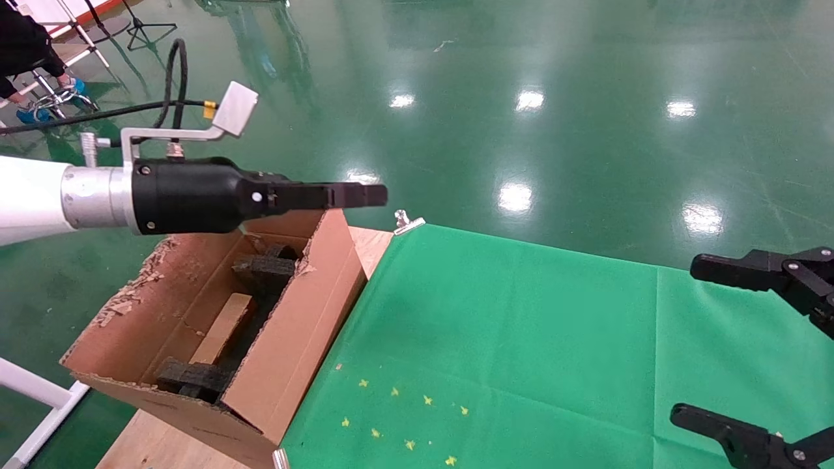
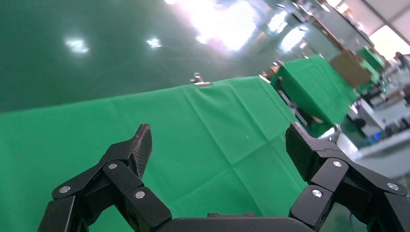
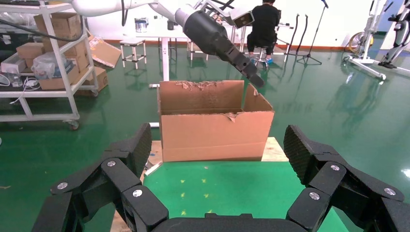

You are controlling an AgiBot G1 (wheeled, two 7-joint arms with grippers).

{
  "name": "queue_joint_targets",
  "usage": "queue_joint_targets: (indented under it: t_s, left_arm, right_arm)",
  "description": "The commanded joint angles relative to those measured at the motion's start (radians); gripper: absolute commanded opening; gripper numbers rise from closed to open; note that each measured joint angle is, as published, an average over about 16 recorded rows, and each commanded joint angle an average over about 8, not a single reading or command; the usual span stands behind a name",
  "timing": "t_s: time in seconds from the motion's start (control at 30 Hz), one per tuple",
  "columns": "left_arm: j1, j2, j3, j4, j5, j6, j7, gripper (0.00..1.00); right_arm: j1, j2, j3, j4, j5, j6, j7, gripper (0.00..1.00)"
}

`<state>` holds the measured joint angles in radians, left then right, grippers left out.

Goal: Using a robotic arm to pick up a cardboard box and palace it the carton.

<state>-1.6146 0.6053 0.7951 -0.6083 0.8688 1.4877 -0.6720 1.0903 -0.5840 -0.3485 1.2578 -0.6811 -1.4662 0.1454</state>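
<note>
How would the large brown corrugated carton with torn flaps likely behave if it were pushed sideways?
The large brown corrugated carton would probably slide rather than tip, since it sits wide and low on the pale wooden board. Its torn, crumbling flap edge looks weakened, so pushing there would likely buckle it.

White robotic arm (image 1: pixel 26 198), silver wrist, black ribbed fingers (image 2: pixel 140 145).

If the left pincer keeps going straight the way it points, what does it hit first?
Probably nothing close: the open left pincer points out above the green cloth, past the carton, toward open floor. Depth is uncertain.
</note>
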Motion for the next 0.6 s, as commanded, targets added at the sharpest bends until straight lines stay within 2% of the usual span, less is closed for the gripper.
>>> queue_joint_targets:
  t_s: [0.03,0.6]
  left_arm:
    - [0.026,0.0,-0.025,-0.033,-0.007,0.0,0.023,1.0]
    - [0.249,0.003,-0.238,-0.312,-0.064,0.004,0.224,1.0]
  right_arm:
    - [0.0,0.0,0.0,0.0,0.0,0.0,0.0,1.0]
    - [0.0,0.0,0.0,0.0,0.0,0.0,0.0,1.0]
